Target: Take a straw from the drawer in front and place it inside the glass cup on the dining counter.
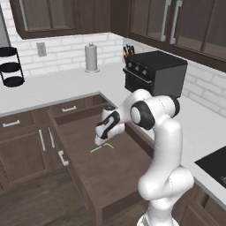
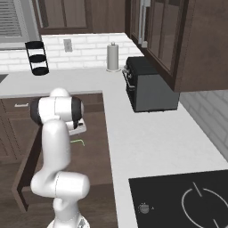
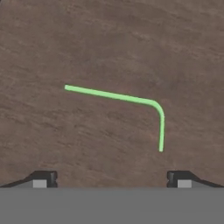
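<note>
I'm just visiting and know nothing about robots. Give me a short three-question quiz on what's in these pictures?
1. True or false: the drawer is pulled open.
2. What shape is the green straw: A straight, B bent, C coiled?
3. Are the fingertips of the gripper touching the straw?

Key:
1. True; the straw lies on its wooden bottom.
2. B, bent, with a long arm and a short arm.
3. No; the jaws stand wide open, apart from the straw.

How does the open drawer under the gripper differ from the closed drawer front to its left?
The open drawer is pulled far out, its wood floor bare to view with the green straw lying on it; the closed drawer front sits flush under the counter. The open one looks wider and deeper. Both are dark brown wood.
</note>
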### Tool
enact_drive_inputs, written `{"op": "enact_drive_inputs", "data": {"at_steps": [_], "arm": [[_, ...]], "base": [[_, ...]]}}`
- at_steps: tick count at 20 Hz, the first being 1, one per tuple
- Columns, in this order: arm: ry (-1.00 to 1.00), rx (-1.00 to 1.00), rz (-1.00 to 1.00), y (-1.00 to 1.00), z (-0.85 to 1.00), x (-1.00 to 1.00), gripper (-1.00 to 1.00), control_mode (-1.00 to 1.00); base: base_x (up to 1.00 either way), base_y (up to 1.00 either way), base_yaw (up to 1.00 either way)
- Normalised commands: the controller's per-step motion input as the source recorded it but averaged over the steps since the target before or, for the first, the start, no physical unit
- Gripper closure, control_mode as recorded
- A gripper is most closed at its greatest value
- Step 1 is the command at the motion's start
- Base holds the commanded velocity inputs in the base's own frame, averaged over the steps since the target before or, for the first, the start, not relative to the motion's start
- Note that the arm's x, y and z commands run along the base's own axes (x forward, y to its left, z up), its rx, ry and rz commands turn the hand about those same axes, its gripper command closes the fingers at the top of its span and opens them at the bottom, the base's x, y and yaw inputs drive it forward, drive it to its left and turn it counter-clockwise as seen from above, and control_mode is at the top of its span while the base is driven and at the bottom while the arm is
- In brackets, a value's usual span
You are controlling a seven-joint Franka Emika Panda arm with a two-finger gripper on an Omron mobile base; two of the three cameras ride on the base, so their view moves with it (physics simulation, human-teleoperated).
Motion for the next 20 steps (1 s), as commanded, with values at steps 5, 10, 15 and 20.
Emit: {"op": "enact_drive_inputs", "data": {"at_steps": [5,10,15,20], "arm": [[0.09,0.00,0.14,-0.12,-0.50,0.58,-1.00,-1.00],[0.15,0.00,0.11,-0.13,-0.41,0.58,-1.00,-1.00],[0.17,0.00,0.08,-0.02,-0.33,0.35,-1.00,-1.00],[0.05,0.00,0.10,0.00,-0.31,-0.11,-1.00,-1.00]], "base": [[0.00,0.00,0.00],[0.00,0.00,0.00],[0.00,0.00,0.00],[0.00,0.00,0.00]]}}
